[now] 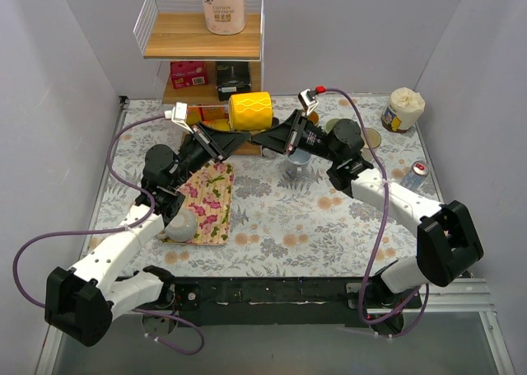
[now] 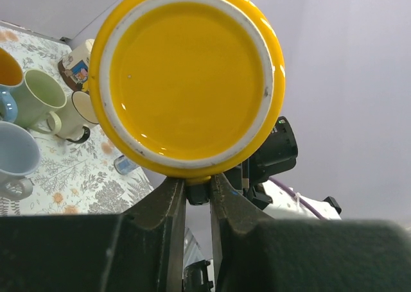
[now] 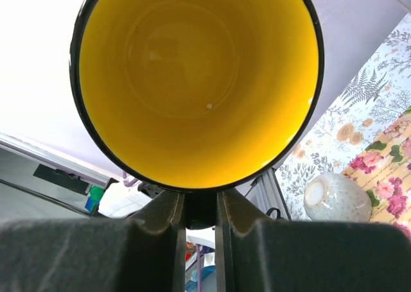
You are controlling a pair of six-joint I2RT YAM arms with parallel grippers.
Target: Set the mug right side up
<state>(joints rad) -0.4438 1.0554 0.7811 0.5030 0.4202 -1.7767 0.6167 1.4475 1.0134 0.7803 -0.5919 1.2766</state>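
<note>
A yellow mug (image 1: pixel 250 111) hangs in the air on its side above the back middle of the table, between my two grippers. The left wrist view shows its flat base (image 2: pixel 186 77). The right wrist view looks into its open mouth (image 3: pixel 196 80). My left gripper (image 1: pixel 237 138) is shut from the left on the mug's handle (image 2: pixel 198 178). My right gripper (image 1: pixel 268 136) closes from the other side on the same spot under the rim (image 3: pixel 200 199). The handle itself is mostly hidden by the fingers.
A wooden shelf (image 1: pixel 177 45) with a paper roll (image 1: pixel 223 4) stands behind the mug. Several mugs (image 2: pixel 38 99) stand under the right arm. An upturned grey bowl (image 1: pixel 183 225) lies on a floral cloth (image 1: pixel 210 202). A can (image 1: pixel 418 171) and a jar (image 1: pixel 405 109) stand at the right.
</note>
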